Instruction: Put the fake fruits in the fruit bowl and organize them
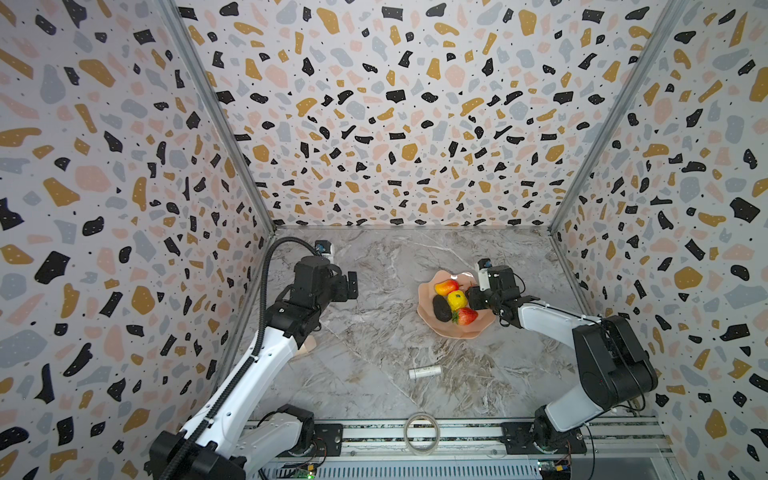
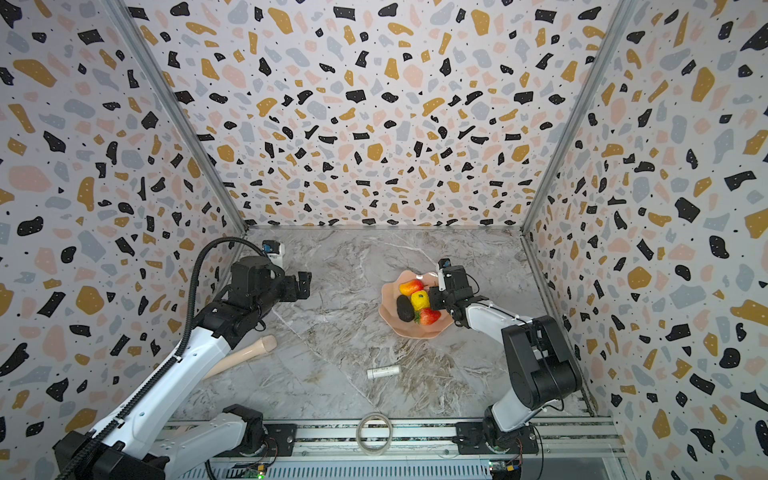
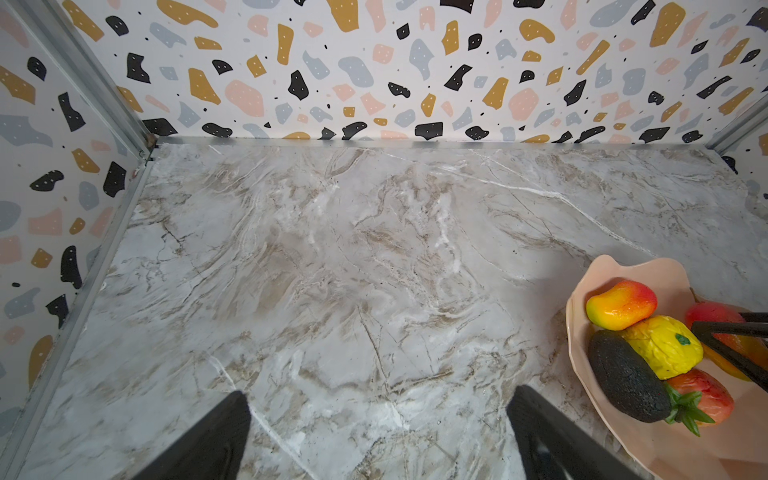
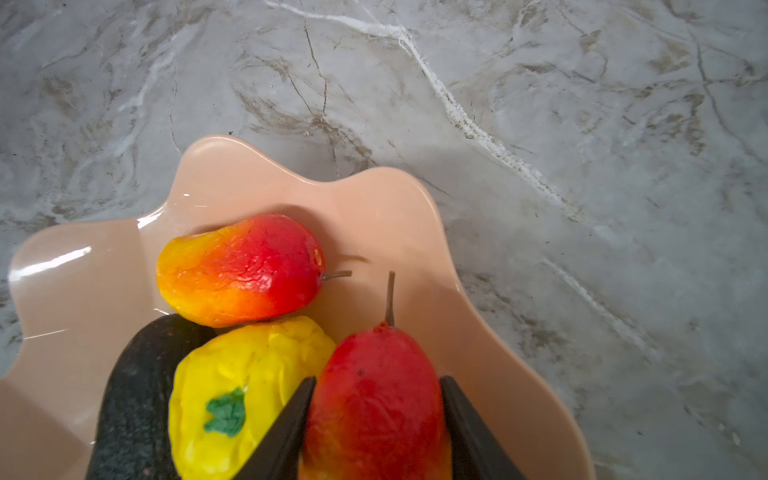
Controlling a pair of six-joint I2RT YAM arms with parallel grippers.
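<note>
My arms: white shells on the long links, black joint housings and wrists. Left arm [image 1: 232, 390], lower left of frame, carries a black ribbed cable conduit [image 1: 266, 291] looping up to the wrist. Right arm [image 1: 582, 345], lower right, has thin black wires at base. Claw fingers [image 4: 286, 428] are matte black wedges.

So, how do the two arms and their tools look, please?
Both arms have glossy white link shells and bulky black joint housings. The left arm carries a black ribbed cable hose along its side, looping above the wrist; the right arm shows thin black wires. Each tool has dark tapered fingers; the right tool has them too.
</note>
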